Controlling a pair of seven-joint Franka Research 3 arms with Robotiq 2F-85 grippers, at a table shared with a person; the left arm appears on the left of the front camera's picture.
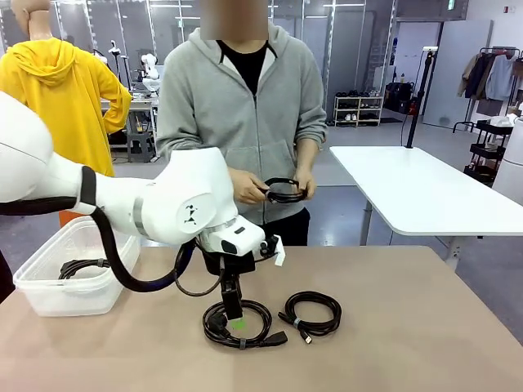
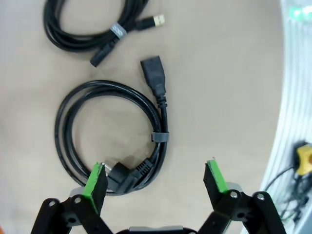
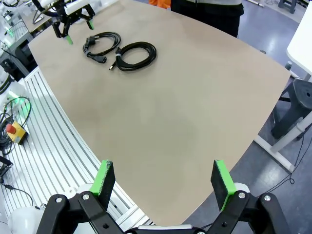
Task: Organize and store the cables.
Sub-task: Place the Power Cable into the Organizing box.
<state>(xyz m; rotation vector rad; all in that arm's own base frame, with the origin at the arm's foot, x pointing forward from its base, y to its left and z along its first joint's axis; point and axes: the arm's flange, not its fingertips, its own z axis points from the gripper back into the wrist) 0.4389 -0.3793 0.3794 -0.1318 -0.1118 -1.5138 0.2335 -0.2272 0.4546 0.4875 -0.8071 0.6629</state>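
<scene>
Two coiled black cables lie on the tan table. One cable has a thick plug and sits right under my left gripper. That gripper is open, its green pads either side of the coil's near edge and plug, gripping nothing. The other coil lies just beside it. Across the table a person holds a third coil in both hands. My right gripper hangs open over the table's edge, far from the cables.
A clear plastic bin stands at the table's left end with a black cable inside. My left arm's thick black hose loops beside it. A white table stands behind on the right. Bare tabletop lies to the right.
</scene>
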